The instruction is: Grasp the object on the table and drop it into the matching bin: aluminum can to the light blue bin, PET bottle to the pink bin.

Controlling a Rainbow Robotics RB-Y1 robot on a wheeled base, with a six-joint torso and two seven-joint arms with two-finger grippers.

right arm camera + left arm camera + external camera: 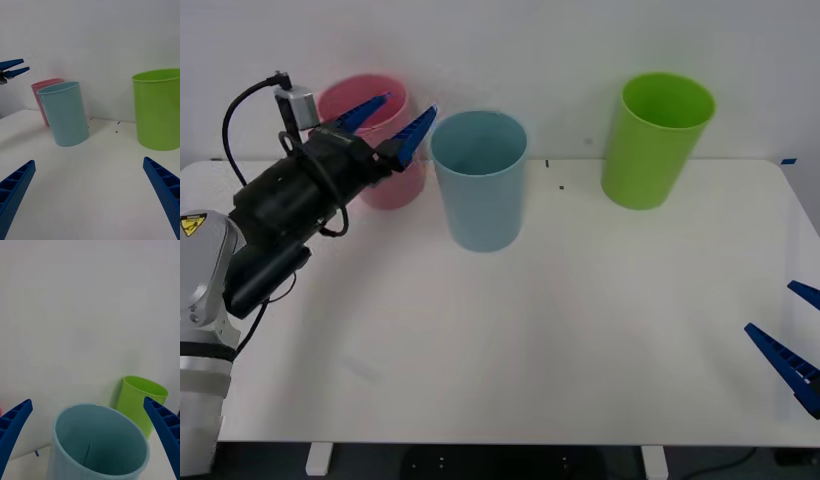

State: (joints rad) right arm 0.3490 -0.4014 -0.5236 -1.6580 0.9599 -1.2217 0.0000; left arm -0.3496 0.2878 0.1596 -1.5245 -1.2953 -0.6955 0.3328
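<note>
Left tool (pixel 396 118) spread open, empty, raised just beside rim of tall light blue plastic bin (pixel 479 193), pink plastic bin (pixel 380 170) behind.

Right tool (pixel 798 338) open, raised above white worktop (pixel 560 330) edge. Aluminium can: location cannot tell. Judged light, thin-walled, slippery; best gripped mid-body.

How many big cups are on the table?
3: the pink bin at the back left, the blue bin right beside it, and the green bin apart at the back right.
</note>
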